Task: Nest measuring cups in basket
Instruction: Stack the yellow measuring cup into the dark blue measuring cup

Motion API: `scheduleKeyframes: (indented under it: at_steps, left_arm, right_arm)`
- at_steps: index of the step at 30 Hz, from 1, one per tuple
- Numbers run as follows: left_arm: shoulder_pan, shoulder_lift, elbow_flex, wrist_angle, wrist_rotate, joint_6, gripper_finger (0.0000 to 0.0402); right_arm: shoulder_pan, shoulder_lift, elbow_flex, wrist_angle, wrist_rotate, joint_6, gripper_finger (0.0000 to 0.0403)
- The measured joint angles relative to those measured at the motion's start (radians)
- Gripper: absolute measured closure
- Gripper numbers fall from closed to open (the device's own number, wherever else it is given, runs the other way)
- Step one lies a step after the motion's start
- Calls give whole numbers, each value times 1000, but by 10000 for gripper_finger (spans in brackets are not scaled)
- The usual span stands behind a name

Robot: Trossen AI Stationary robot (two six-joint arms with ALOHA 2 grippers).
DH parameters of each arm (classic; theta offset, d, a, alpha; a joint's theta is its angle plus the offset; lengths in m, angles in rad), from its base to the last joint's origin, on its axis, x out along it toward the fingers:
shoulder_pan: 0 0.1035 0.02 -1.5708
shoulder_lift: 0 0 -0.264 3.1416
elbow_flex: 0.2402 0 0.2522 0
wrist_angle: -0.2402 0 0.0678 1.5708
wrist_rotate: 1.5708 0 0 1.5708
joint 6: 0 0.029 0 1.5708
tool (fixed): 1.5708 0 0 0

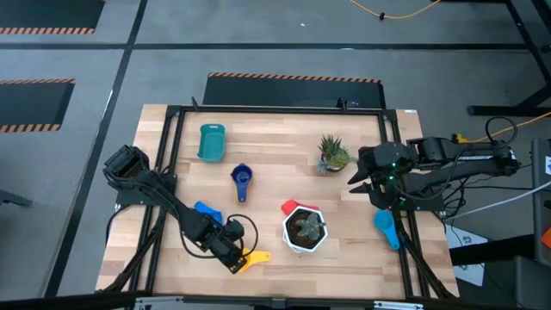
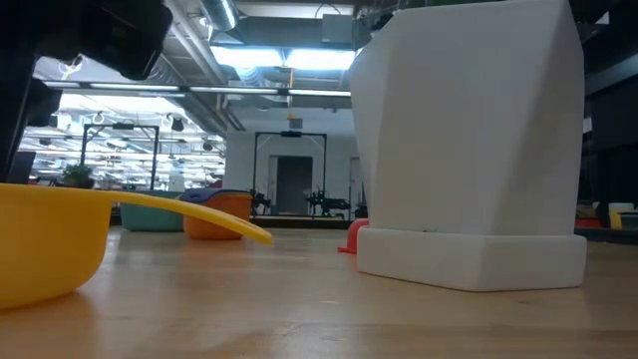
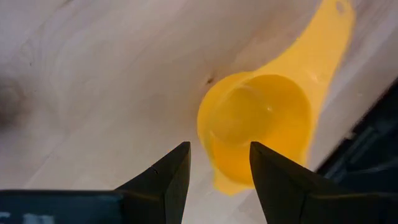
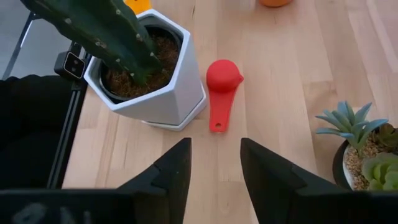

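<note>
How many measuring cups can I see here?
6. Dark blue cup mid-table; blue cup by the left arm; yellow cup at the left gripper; red cup beside the white pot; light blue cup at the right edge; orange cup, seen in low view. Others may be hidden.

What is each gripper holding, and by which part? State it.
Nothing is held. The left gripper hangs open just above the yellow measuring cup, its fingers clear of the rim. The right gripper is open over bare table, short of the red measuring cup.

Four cams: one overhead, one at tabletop level, two on wrists.
Overhead and low cam both catch the white pot (image 1: pixel 305 229) (image 2: pixel 469 150); left wrist sits close over the yellow cup (image 3: pixel 261 124).
</note>
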Motion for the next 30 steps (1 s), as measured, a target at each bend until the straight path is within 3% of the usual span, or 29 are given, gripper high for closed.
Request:
scheduleKeyframes:
  at_steps: [7,11,19,23,30]
  left_arm:
    - [11,69,0,12,84,-3,243]
    - [13,72,0,9,81,0,254]
    - [27,65,0,-57,106,31,344]
    - [51,65,0,-86,114,153,393]
    - [158,6,0,-196,164,577,396]
  right_arm:
    - [0,0,0,1,0,0,260]
    - [0,0,0,5,0,0,260]
    - [0,0,0,7,0,0,260]
    - [0,0,0,9,0,0,260]
    - [0,0,0,63,1,-5,260]
